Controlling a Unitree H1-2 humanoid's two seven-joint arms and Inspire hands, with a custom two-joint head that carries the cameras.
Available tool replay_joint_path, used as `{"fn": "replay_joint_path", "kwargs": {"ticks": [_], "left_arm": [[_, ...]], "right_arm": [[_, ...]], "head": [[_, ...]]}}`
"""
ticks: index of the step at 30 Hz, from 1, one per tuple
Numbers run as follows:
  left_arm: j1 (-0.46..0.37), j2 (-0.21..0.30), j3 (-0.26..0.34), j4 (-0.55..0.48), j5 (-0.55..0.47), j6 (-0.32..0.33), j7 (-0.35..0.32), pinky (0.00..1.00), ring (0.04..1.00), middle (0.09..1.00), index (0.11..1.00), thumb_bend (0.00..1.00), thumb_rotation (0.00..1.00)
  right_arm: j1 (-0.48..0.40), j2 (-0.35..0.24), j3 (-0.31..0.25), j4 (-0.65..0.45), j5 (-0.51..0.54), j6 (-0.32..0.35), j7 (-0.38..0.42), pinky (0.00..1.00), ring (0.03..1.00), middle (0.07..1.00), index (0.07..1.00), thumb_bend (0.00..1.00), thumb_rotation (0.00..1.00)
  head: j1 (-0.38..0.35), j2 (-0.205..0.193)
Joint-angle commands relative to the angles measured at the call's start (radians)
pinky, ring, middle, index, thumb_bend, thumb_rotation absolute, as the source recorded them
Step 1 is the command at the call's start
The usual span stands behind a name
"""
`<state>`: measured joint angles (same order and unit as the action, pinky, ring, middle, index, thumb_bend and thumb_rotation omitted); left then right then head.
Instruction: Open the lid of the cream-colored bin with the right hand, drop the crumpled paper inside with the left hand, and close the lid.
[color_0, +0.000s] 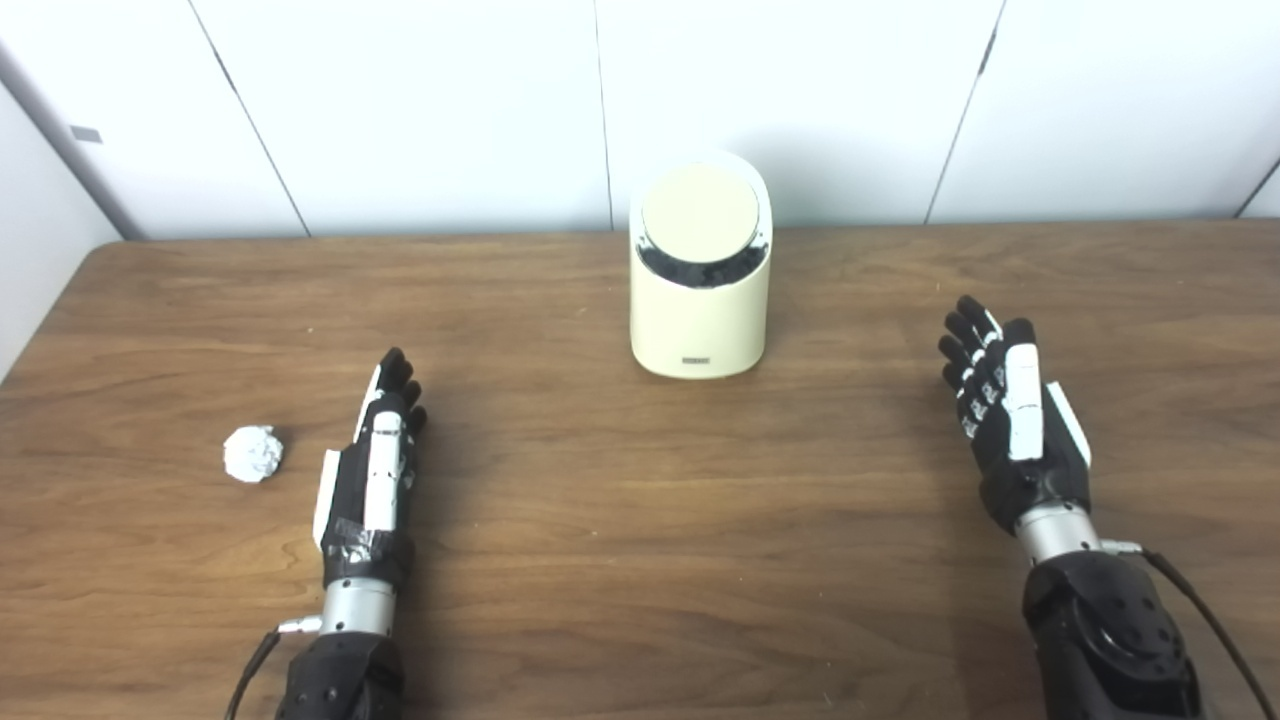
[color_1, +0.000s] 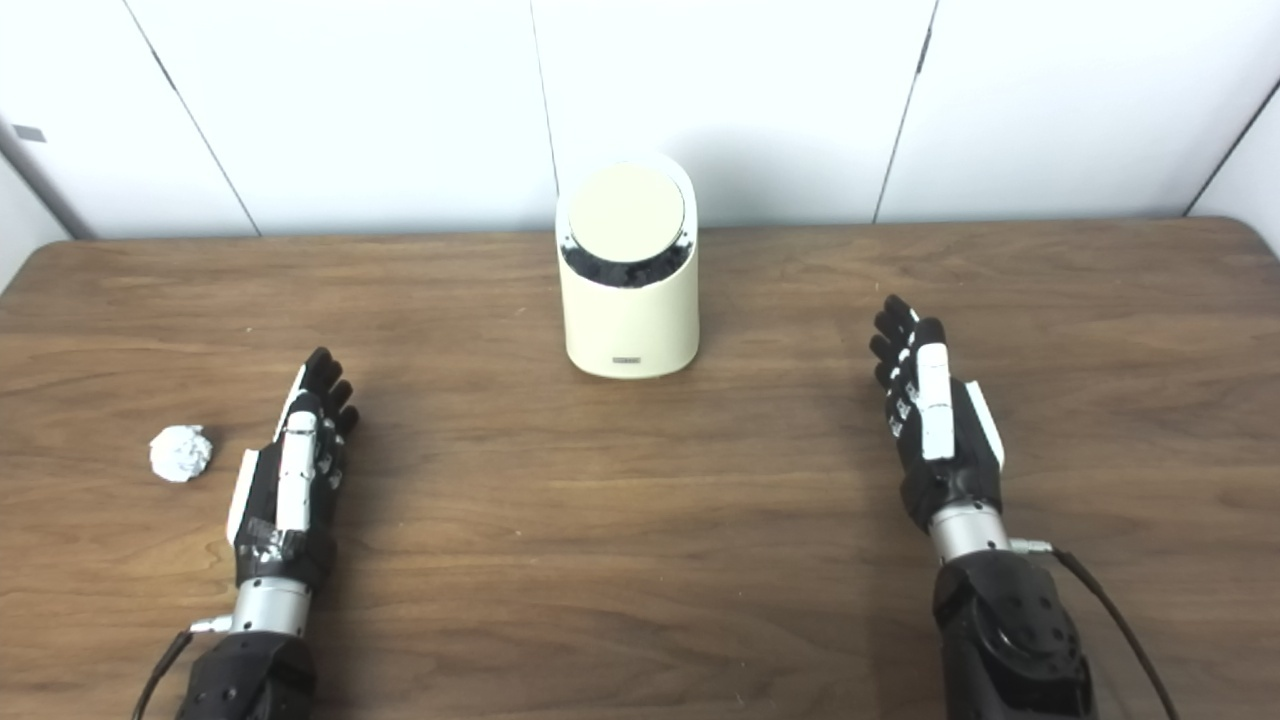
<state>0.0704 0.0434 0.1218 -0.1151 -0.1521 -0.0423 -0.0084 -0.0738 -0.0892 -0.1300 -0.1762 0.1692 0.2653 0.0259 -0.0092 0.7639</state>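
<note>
Surface: brown wood-grain table (color_0: 620, 560), rounded far corners, runs edge to edge in both eye views; behind it a white panelled wall (color_0: 420, 110) with thin dark seams, plus a grey strip slanting down at far left. Left to right: crumpled paper (color_0: 253, 453), small white ball, roughly round so no real long axis, sits on the table at near left, just beside the left hand and not touching it. Left hand (color_0: 375, 470) is held raised over the table, fingers straight and together pointing toward the wall, holding nothing, released; its arm enters from the bottom edge. Centre, toward the far edge: cream-colored bin (color_0: 700, 300), upright cylinder, long axis vertical, small dark label low on the front wall. Its lid (color_0: 700, 213) is a round cream disc, down on the opening, face slanted toward the camera, with a dark crescent gap showing under its near rim. Bin stands clear of both hands, well apart from the paper. Right: right hand (color_0: 1010, 410), raised a bit, fingers extended and slightly spread, pointing up and away, palm side facing inward toward the bin, empty and released. Nothing lies on the table between either hand and the bin; cables trail off both wrists at the bottom edge.
</note>
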Motion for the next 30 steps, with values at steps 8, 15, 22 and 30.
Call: {"fn": "replay_joint_path", "kwargs": {"ticks": [8,15,22,30], "left_arm": [[-0.02,0.003,0.003,-0.012,-0.006,-0.019,-0.003,1.0,1.0,1.0,1.0,0.31,0.91],[-0.02,0.006,0.004,-0.007,-0.003,-0.028,-0.005,1.0,1.0,0.999,1.0,0.31,0.91],[-0.02,0.007,0.005,-0.004,0.009,-0.03,0.0,1.0,1.0,0.999,1.0,0.32,0.91],[-0.012,0.012,0.006,0.007,0.011,-0.049,-0.007,1.0,1.0,0.996,1.0,0.31,0.9]], "right_arm": [[-0.027,-0.004,-0.002,-0.023,0.005,-0.052,0.008,1.0,0.962,0.956,0.946,0.6,1.0],[-0.026,-0.002,-0.003,-0.024,0.006,-0.049,0.006,1.0,0.962,0.954,0.944,0.61,1.0],[-0.024,-0.007,0.005,-0.034,0.0,-0.049,0.01,1.0,0.965,0.956,0.944,0.61,1.0],[-0.019,-0.021,0.018,-0.034,-0.024,-0.072,0.018,1.0,0.971,0.966,0.963,0.59,1.0]], "head": [[0.002,-0.003],[0.0,-0.007],[-0.003,-0.007],[-0.001,-0.034]]}}
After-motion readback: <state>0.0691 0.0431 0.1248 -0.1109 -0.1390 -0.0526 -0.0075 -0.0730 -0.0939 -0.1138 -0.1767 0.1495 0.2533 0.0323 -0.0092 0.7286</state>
